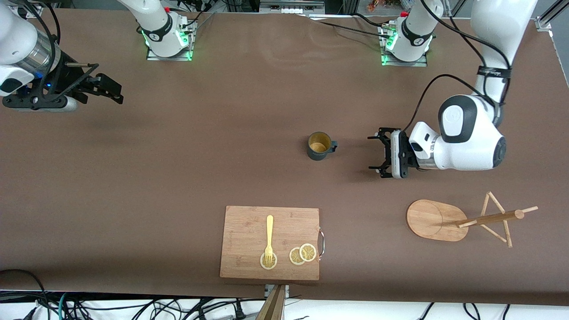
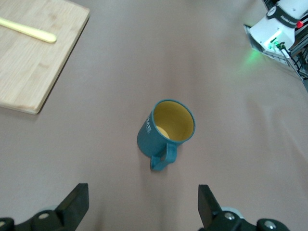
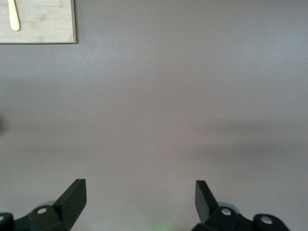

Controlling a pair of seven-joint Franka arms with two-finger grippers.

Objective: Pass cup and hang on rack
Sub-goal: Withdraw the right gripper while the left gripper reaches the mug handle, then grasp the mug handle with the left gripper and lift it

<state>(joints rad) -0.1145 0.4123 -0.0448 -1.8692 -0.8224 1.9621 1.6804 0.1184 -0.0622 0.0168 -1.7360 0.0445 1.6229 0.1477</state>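
The cup [image 1: 319, 146] stands upright on the brown table [image 1: 178, 169], about in the middle. It is dark teal outside and yellow inside. Its handle [image 1: 333, 145] points toward the left arm's end of the table. Nothing holds the cup.

The left gripper [image 1: 377, 153] is well above the table, a short way from the cup on the handle side, but not touching it. Its two fingers are spread wide apart and hold nothing. It points at the cup. In the left wrist view the cup [image 2: 166, 131] sits out ahead of the left gripper [image 2: 143, 208], lined up with the gap between its black fingers [image 2: 77, 202], and the handle faces the gripper.

The rack [image 1: 462, 218] is at the left arm's end of the table, nearer to the front camera than the left gripper. It has a flat oval base [image 1: 433, 220], a pole [image 1: 491, 218] and thin pegs [image 1: 500, 222]. No cup hangs on it.

The right gripper [image 1: 104, 89] is at the right arm's end of the table, well apart from the cup. It waits there over bare table. Its fingers are open too, as the right wrist view shows, with nothing in the right gripper [image 3: 140, 202].

A wooden board [image 1: 249, 231] lies near the front edge of the table, nearer to the camera than the cup. On it lie a yellow fork [image 1: 269, 240] and three lemon slices [image 1: 302, 254]. The fork tip rests on one slice
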